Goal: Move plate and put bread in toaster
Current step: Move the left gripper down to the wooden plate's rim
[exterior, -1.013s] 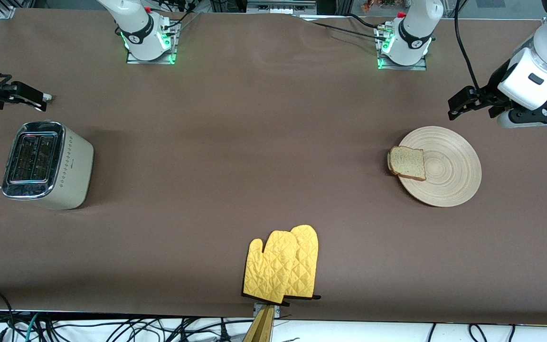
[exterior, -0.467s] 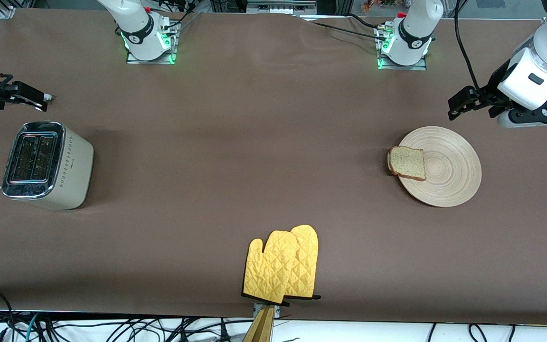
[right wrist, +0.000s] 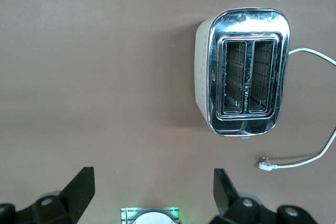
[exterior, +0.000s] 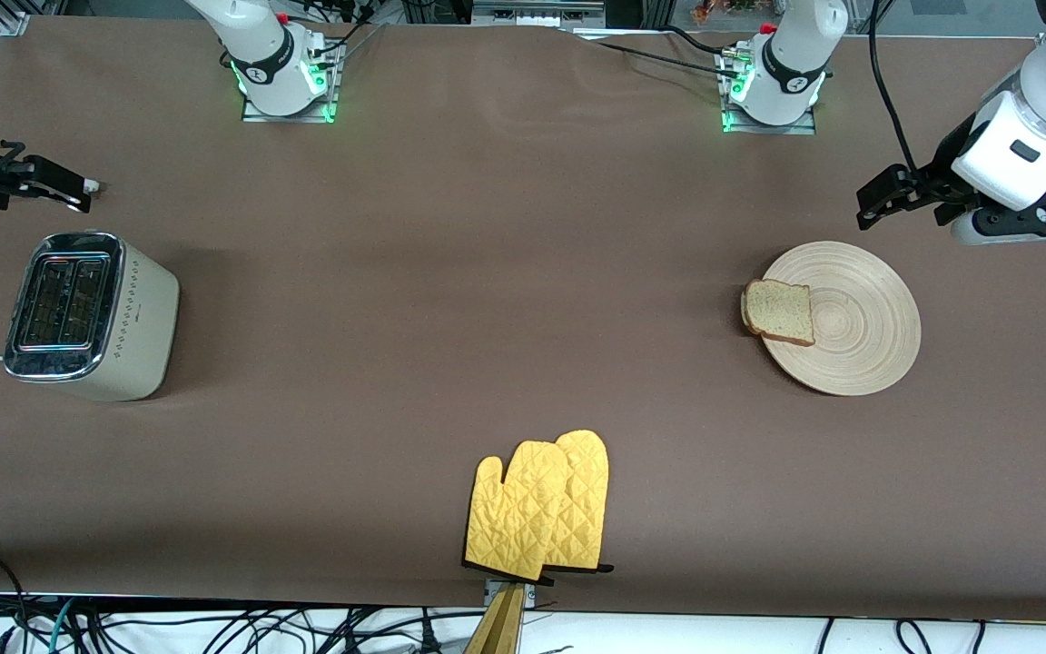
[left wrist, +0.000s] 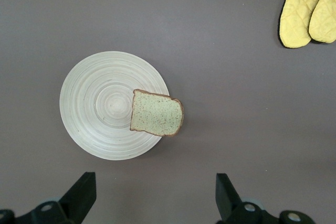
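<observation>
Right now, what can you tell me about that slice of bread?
The bread is one squarish slice, speckled tan with a darker brown crust. It lies flat on the pale, ring-grooved wooden plate, at the rim toward the right arm's end of the table, one edge overhanging it. Only the plate touches it; neither gripper is near it.

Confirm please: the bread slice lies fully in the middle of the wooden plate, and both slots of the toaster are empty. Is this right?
Not fully. The bread lies at the edge of the plate, overhanging the rim on the side toward the right arm's end of the table; the left wrist view shows it clearly. Both slots of the toaster are empty, as you said.
</observation>
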